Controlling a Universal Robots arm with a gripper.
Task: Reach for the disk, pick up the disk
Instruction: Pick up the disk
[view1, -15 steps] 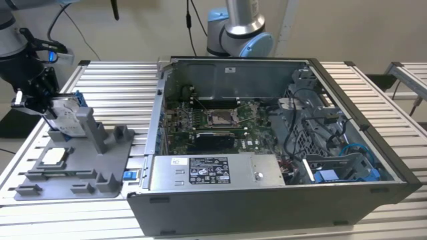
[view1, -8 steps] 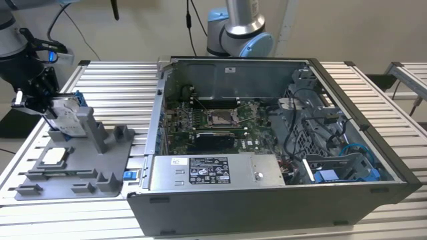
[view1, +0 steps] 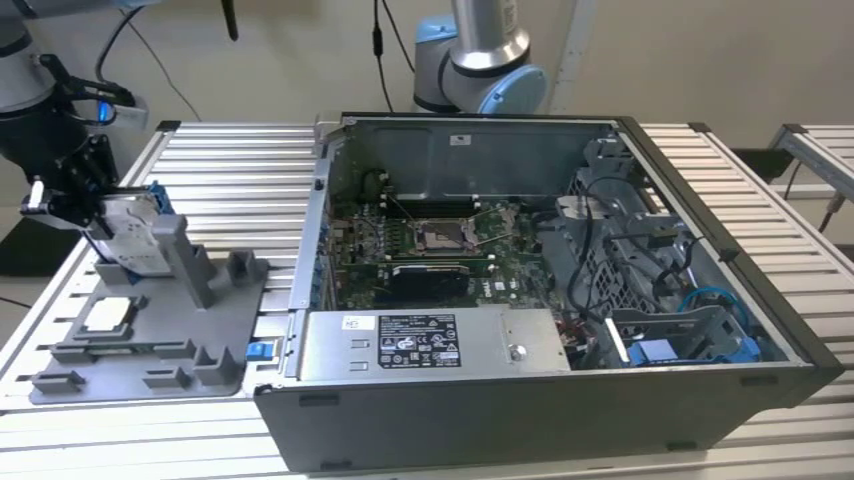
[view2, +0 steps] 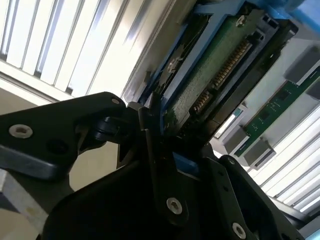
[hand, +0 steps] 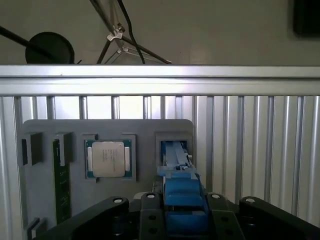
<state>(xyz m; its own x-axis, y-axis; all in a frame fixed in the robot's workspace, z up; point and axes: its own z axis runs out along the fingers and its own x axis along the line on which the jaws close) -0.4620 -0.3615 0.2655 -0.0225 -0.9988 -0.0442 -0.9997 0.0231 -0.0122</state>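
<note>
You have a slatted metal counter (view1: 227, 150) that carries everything. The biggest thing on it is the open computer case (view1: 534, 410), which stands in the middle of the exterior view with its boards and cables uncovered.

Beside the case, on the exterior view's left, lies a gray fixture tray (view1: 200, 330).

The disk (view1: 130, 238) stands on its edge in a holder at the far end of this tray, and its blue carrier shows along its side. Your end effector (view1: 80, 205) is at the disk, on the side away from the case.

In the second wrist view the black fingers (view2: 150, 130) press on the edge of the disk (view2: 210, 75), whose green board faces the camera. In the first wrist view the end effector (hand: 182, 200) is clamped on the blue carrier of the disk (hand: 176, 150).

The small square processor chip (view1: 107, 313) rests flat in its own pocket of the tray, near the disk but apart from it.
</note>
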